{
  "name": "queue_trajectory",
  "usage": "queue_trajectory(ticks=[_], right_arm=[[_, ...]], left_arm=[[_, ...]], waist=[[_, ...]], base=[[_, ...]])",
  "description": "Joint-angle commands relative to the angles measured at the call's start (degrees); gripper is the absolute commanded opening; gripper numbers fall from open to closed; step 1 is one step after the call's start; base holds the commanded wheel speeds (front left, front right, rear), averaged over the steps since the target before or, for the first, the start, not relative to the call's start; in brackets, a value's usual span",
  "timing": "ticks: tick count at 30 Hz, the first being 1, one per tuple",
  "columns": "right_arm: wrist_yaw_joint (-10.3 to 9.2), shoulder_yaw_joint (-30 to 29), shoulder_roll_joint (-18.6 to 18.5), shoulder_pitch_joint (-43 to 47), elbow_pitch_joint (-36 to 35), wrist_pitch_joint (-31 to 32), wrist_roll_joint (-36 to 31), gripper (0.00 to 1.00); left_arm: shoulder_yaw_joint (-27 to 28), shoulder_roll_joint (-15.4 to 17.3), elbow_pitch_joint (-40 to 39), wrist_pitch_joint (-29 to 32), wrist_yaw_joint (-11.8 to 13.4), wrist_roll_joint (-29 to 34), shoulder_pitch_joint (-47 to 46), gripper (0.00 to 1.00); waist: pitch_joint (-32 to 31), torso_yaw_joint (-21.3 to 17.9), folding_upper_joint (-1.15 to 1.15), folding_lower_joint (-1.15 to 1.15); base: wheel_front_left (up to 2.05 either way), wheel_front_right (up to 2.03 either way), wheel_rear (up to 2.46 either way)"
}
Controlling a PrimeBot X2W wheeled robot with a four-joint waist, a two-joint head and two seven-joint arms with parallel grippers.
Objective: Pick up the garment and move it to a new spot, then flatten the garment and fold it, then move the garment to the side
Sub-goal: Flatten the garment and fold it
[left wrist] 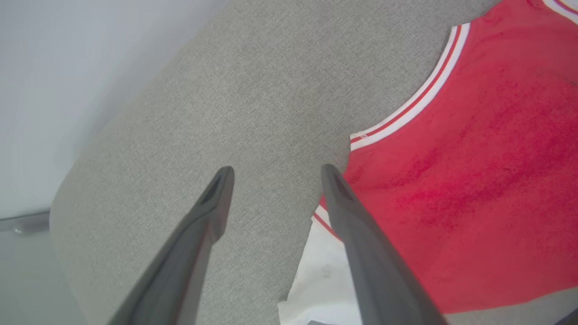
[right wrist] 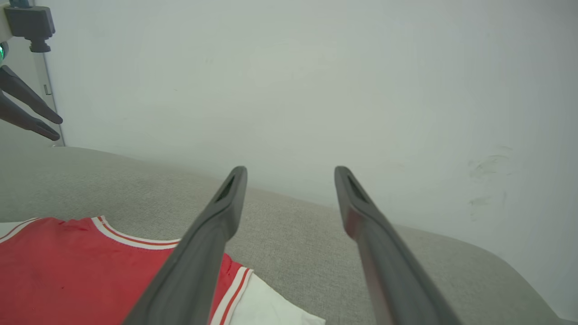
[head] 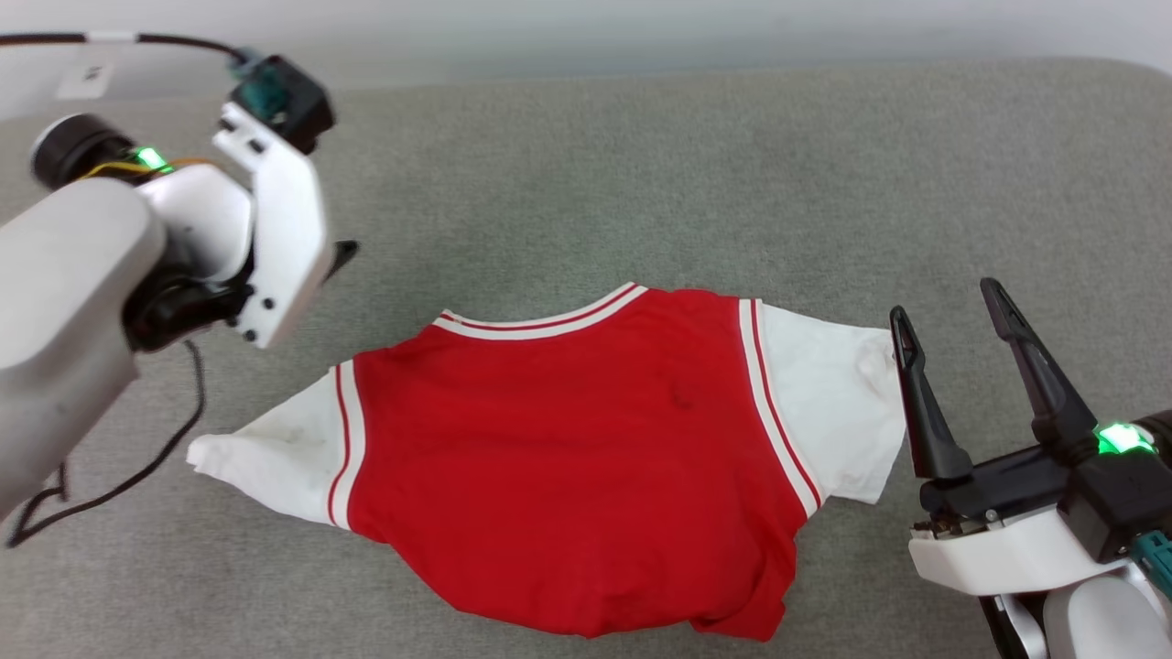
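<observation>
- Red jersey-type garment [head: 586, 439], one of them, lying on the grey fabric-topped table [head: 641, 183] about mid-way across and toward the robot's side. The plain red face is up, and I can't see any lettering from here.
- Its long axis runs side to side, sleeve tip to sleeve tip. The striped collar [head: 540, 320] points at the far edge and the hem faces the robot, rumpled at the near right corner.
- There are two white sleeves. The left sleeve [head: 275, 448] tapers to a point and the right sleeve [head: 838, 403] is spread wider.
- Two claws, both spread wide with nothing between the fingers.
- The right claw [head: 948, 307] sits just off the right sleeve's outer edge with its fingers pointing away from the robot. Its inner finger lines up with the sleeve edge, but it's hanging well above the cloth, not touching it.
- The left claw [left wrist: 276, 174] is up in the air past the left shoulder. From its own camera the garment lies off to one side, with one finger crossing over the sleeve seam and the other over bare table.
- My read is that the right claw is the nearer one, so any tug to flatten would pull outward along that sleeve-to-sleeve line.
- One black cable [head: 174, 430] hangs from the left arm, clear of the garment.
</observation>
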Motion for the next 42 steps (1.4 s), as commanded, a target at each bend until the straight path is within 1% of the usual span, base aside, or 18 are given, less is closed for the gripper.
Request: queue_trajectory(ticks=[1,6,11,14,20,22,23,25,26,28,30,33,37,40,42], right_arm=[[-0.06,0.06,0.05,-0.91,-0.40,-0.13,-0.30,1.00],[-0.06,0.66,0.45,-2.35,-0.99,-0.13,-0.79,1.00],[-0.06,0.67,0.83,-3.56,-1.36,-0.13,-0.89,1.00],[-0.06,0.76,1.01,-4.07,-1.60,-0.13,-0.94,1.00],[-0.06,1.06,1.57,-5.16,-1.74,-0.13,-1.08,1.00],[-0.06,1.11,1.79,-5.57,-1.61,-0.13,-1.21,1.00],[-0.06,1.15,1.85,-5.71,-1.54,-0.13,-1.30,1.00],[-0.06,1.17,2.09,-5.99,-1.33,-0.13,-1.41,1.00],[-0.06,1.16,2.19,-6.11,-1.20,-0.13,-1.43,1.00],[-0.06,0.80,2.23,-5.96,-1.05,-0.13,-1.34,1.00],[-0.06,0.59,2.34,-5.69,-1.14,-0.13,-1.29,1.00],[-0.06,-0.02,2.48,-4.82,-1.36,-0.13,-1.18,1.00],[-0.06,0.11,2.74,-4.73,-1.88,-0.13,-0.98,1.00],[-0.06,0.45,2.93,-5.65,-2.35,-0.13,-0.90,1.00],[-0.06,0.57,3.12,-6.18,-2.59,-0.13,-0.81,1.00]], left_arm=[[-0.32,-0.90,-0.32,0.44,0.01,-0.14,-0.91,1.00],[-2.54,-3.81,-1.83,4.73,0.01,0.44,-1.54,1.00],[-3.42,-5.52,-2.76,9.09,0.02,0.14,1.30,1.00],[-3.44,-6.18,-3.44,10.64,0.02,0.30,2.71,1.00],[-4.13,-7.41,-4.48,14.56,0.01,5.66,8.10,1.00],[-4.44,-7.76,-4.36,14.41,0.01,7.17,9.33,1.00],[-4.52,-7.97,-5.11,14.35,0.01,9.02,9.76,0.92],[-4.43,-7.66,-6.26,13.43,0.01,11.95,9.52,0.00],[-4.44,-7.53,-6.76,13.39,0.01,11.60,9.45,0.00],[-4.10,-7.04,-7.21,11.02,0.01,10.56,6.72,0.00],[-3.68,-6.67,-8.73,9.49,0.01,11.01,4.12,0.00],[-3.47,-6.35,-11.15,6.60,0.01,9.25,0.43,0.00],[-3.56,-5.51,-13.39,2.43,0.01,8.33,-3.98,0.00],[-3.54,-6.04,-12.56,-1.04,0.01,8.21,-6.76,0.00],[-3.56,-7.42,-10.80,-3.67,0.01,8.52,-7.53,0.00]], waist=[[1.13,-0.72,0.00,0.00],[3.97,-2.60,0.00,0.00],[6.54,-4.41,0.00,0.00],[7.84,-5.14,0.00,0.00],[10.27,-5.88,0.00,0.00],[10.69,-5.88,0.00,0.00],[10.85,-5.88,0.00,0.00],[10.93,-5.78,0.00,0.00],[10.81,-5.65,0.00,0.00],[10.37,-5.22,0.00,0.00],[9.81,-4.95,0.00,0.00],[8.93,-4.53,0.00,0.00],[8.97,-5.09,0.00,0.00],[10.06,-6.21,0.00,0.00],[10.90,-7.05,0.00,0.00]], base=[[0.00,0.00,0.00],[0.00,0.00,0.00],[0.00,0.00,0.00],[0.00,0.00,0.00],[0.00,0.00,0.00],[0.00,0.00,0.00],[0.00,0.00,0.00],[0.00,0.00,0.00],[0.00,0.00,0.00],[0.00,0.00,0.00],[0.00,0.00,0.00],[0.00,0.00,0.00],[0.00,0.00,0.00],[0.00,0.00,0.00],[0.00,0.00,0.00]])
